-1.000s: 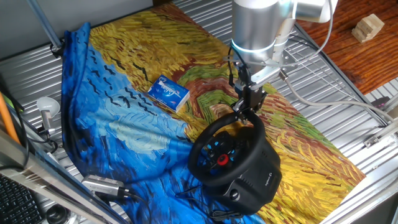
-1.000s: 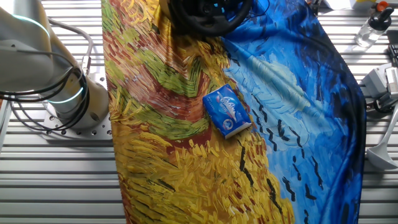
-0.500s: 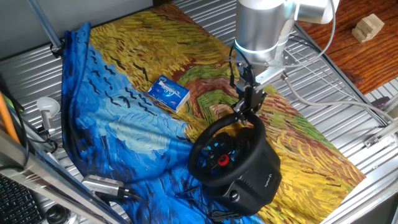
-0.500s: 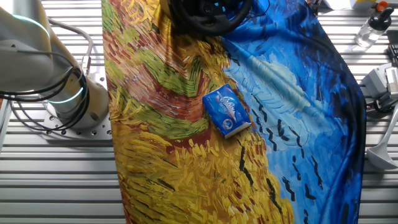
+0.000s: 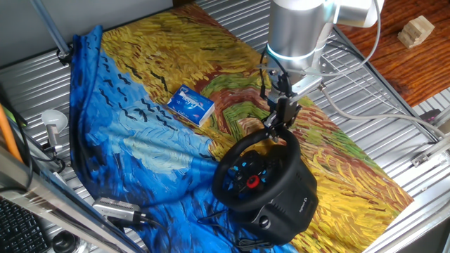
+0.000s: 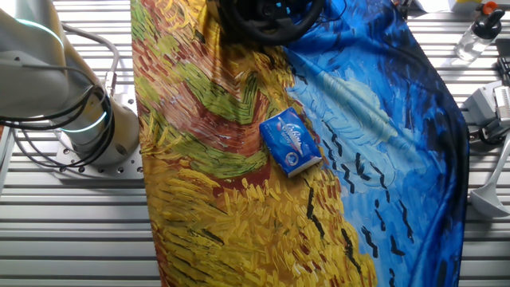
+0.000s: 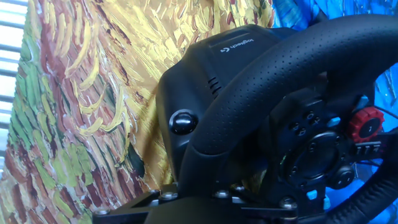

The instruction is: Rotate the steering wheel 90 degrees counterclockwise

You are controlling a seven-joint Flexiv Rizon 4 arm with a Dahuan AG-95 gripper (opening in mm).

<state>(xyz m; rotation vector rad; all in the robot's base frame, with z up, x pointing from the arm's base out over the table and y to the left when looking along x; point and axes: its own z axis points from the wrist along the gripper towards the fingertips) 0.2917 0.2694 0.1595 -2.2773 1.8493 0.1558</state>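
The black steering wheel (image 5: 223, 169) stands tilted on its bulky black base (image 5: 299, 200) at the near right of the cloth, with blue-lit buttons and a red round button (image 5: 252, 181) on the hub. My gripper (image 5: 277, 131) sits at the top of the rim, its fingers closed around it. In the hand view the thick dotted rim (image 7: 273, 81) runs down into the gripper body at the bottom edge, with the red button (image 7: 367, 122) at the right and the base (image 7: 205, 68) behind. The other fixed view shows only the wheel's lower part (image 6: 267, 20) at the top edge.
A small blue-and-white box (image 5: 190, 105) lies on the painted cloth (image 5: 140, 70) left of the wheel; it also shows in the other fixed view (image 6: 292, 143). The arm's base (image 6: 88, 119) stands beside the cloth. A wooden block (image 5: 416, 29) lies at the far right. Cables and a plug (image 5: 116, 209) lie at the near left.
The arm's upper body has shifted slightly to the right. The gripper stays on the top of the rim, and the wheel has barely turned.
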